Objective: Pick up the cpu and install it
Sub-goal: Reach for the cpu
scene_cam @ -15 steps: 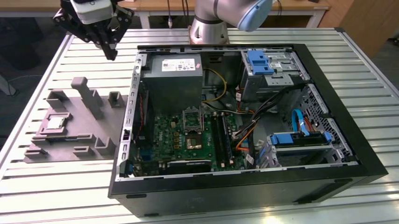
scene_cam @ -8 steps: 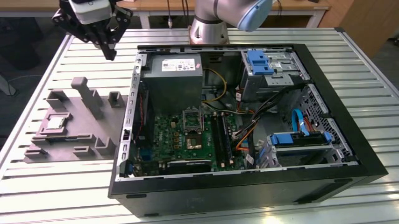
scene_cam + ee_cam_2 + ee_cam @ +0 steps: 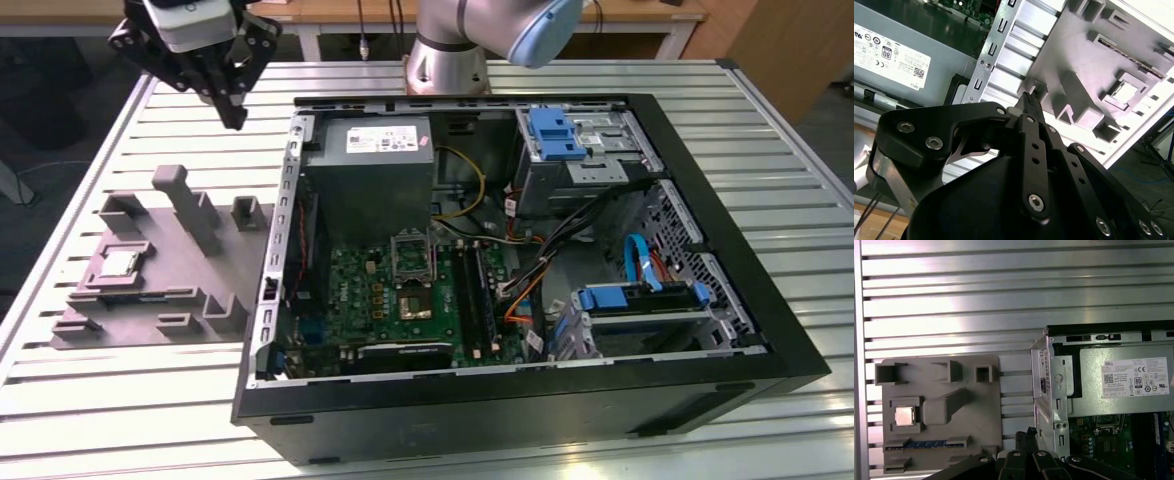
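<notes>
The gripper (image 3: 235,112) hangs empty, its fingers pressed together. The cpu (image 3: 120,262) lies flat below it, well apart, on the side away from the case (image 3: 747,300).

White printed label (image 3: 1135,377) on grey power supply (image 3: 1092,401)

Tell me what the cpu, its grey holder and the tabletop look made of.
The cpu: metal lid, satin silvery sheen, pale rim. The grey holder: matte plastic, probably printed, no glare. The tabletop: ribbed aluminium, likely, with bright streaky reflections.
</notes>
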